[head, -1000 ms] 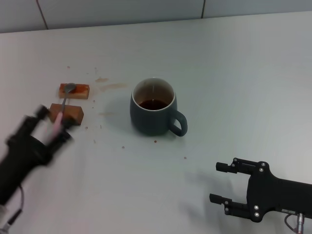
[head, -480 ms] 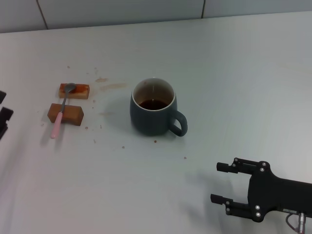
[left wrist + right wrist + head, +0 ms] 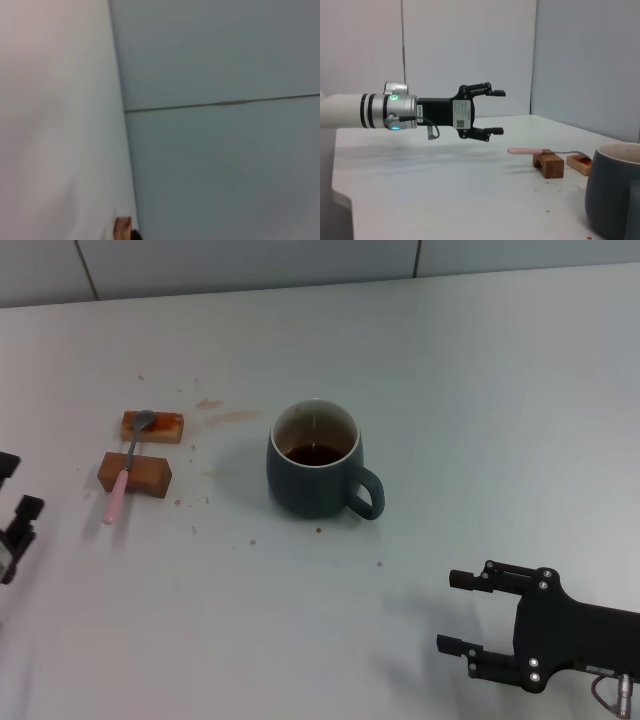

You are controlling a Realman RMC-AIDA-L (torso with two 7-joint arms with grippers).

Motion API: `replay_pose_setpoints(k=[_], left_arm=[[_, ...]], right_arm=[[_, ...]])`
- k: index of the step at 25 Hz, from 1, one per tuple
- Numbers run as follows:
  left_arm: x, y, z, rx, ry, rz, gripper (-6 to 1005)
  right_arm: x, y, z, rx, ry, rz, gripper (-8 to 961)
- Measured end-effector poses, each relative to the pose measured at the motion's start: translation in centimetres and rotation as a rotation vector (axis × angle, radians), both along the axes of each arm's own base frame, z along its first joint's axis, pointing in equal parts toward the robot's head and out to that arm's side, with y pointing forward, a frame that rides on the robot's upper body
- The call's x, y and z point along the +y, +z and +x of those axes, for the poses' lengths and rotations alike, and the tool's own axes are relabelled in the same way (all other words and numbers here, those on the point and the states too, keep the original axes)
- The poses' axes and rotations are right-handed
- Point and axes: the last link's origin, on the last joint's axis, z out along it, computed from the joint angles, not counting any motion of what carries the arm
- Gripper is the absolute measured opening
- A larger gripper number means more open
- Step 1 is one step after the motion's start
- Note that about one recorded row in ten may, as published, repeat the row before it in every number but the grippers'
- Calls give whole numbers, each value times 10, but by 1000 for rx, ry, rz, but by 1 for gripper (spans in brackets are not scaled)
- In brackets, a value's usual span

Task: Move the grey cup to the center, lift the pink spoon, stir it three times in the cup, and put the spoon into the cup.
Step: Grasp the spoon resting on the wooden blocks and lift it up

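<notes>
Lying across the two brown blocks (image 3: 143, 448), the pink spoon (image 3: 124, 471) ran lengthwise toward and away from the robot, its grey metal bowl resting on the farther block (image 3: 152, 426) and its pale pink handle crossing the nearer block (image 3: 135, 473) and overhanging it on the robot's side, the tip pointing back toward the robot. It was slim and longer than the grey cup (image 3: 318, 460) was wide, and sat well to the left of the cup on the white worktop (image 3: 480, 390). The cup was a rounded, dark blue-grey mug, pale cream inside, with dark brown liquid low in it; it stood upright near the middle of the worktop, its loop handle turned toward the robot and to the right. Small brown spots and smears marked the worktop between the blocks and the cup. The left gripper (image 3: 495, 112) hung above the worktop, farther left of the cup than the spoon and a little nearer the robot, apart from the spoon, its fingers spread and holding nothing. The right gripper (image 3: 458, 612) sat well to the right of the cup and much nearer the robot, fingers likewise spread and empty.
</notes>
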Motion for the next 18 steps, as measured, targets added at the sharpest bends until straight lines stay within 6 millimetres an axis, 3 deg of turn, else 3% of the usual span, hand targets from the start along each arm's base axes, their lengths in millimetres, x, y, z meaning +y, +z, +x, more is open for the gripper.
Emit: replay_pose_setpoints(k=[18], left_arm=[[12,-32,9,-77,57,-130,836]], right_arm=[[9,2,-3,-7,0,-15,675]])
